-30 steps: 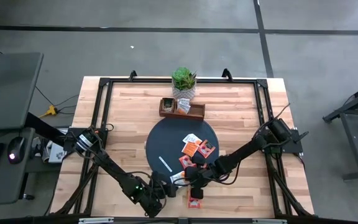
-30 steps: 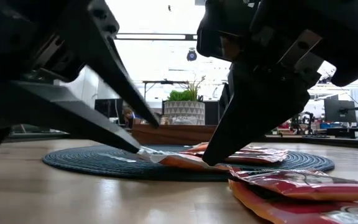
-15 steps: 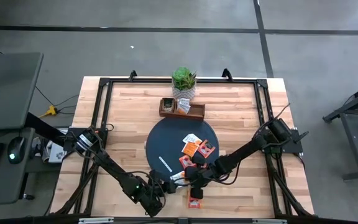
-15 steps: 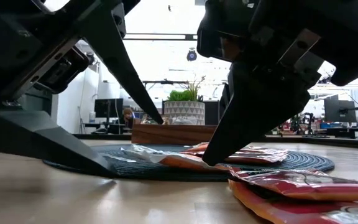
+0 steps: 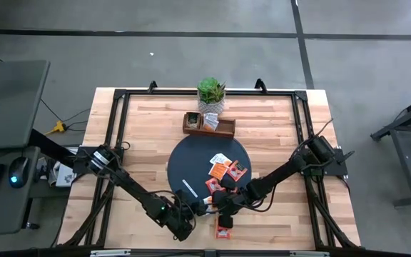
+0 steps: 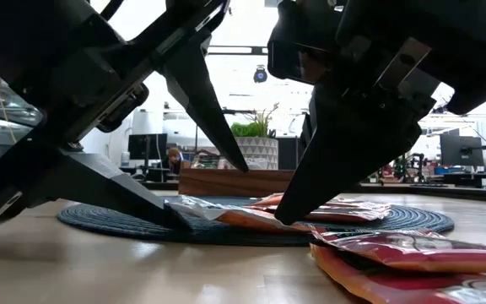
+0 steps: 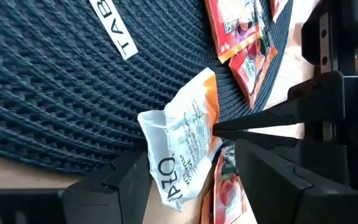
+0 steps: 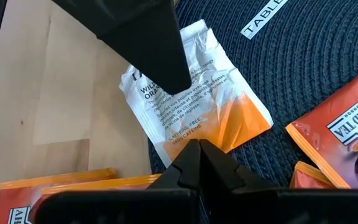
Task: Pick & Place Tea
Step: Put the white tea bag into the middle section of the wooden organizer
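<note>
A light wooden table [image 5: 148,135] stands on a grey floor, with a dark round mat [image 5: 191,160] at its middle and a brown wooden tray [image 5: 223,128] and a potted plant [image 5: 210,91] behind it. The two arms meet at the mat's near edge and cover much of what lies there in the high view; in the low view their dark bodies fill the upper picture.

The white-and-orange tea sachet [image 8: 194,93] lies flat and crumpled, half on the mat's rim and half on the wood, its white end toward the left gripper [image 7: 194,165] and its orange end toward the mat. The left gripper's fingers stand open on either side of that white end, not clamping it. The right gripper [image 8: 194,152] is shut, its joined tips resting at the sachet's orange edge. Orange-red sachets [image 8: 344,134] lie on the mat beside it, and more [image 6: 412,253] on the wood nearby, partly cut off. A thin white strip [image 7: 114,28] lies on the mat.
</note>
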You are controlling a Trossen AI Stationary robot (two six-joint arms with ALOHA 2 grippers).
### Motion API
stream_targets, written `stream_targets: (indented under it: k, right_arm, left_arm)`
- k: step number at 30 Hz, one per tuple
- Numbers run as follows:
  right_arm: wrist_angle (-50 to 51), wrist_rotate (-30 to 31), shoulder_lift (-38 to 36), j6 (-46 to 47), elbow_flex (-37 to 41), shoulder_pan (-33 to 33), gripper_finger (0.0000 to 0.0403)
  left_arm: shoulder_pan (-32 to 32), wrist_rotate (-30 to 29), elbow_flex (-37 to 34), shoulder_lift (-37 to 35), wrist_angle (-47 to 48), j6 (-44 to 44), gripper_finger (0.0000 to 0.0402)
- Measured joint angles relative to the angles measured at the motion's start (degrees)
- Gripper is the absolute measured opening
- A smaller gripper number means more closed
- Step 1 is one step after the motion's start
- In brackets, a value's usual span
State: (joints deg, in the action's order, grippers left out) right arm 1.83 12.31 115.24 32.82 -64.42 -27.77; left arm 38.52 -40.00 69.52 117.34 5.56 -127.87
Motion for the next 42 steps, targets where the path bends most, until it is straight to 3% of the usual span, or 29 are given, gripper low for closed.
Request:
stream_targets:
  k: [5,16,32,38,42]
  right_arm:
    - [0.0,0.0,0.0,0.2,0.0,0.0,0.0]
    - [0.0,0.3,0.0,0.2,0.0,0.0,0.0]
    - [0.3,0.1,-2.5,-0.5,0.3,0.3,0.0001]
    - [4.5,0.5,-10.2,-0.7,0.2,1.6,0.0025]
    - [11.2,1.3,-18.7,-0.7,0.1,2.3,0.006]
  left_arm:
    - [0.1,0.2,0.0,0.0,0.2,0.0,0.0183]
    - [0.4,0.5,0.0,0.0,0.1,0.3,0.0009]
    - [0.5,0.6,-0.1,-0.8,0.9,5.6,0.0001]
    - [0.5,0.4,-0.1,-1.1,0.6,7.2,0.0001]
    - [0.0,-0.8,-0.1,-5.2,3.4,16.5,0.0]
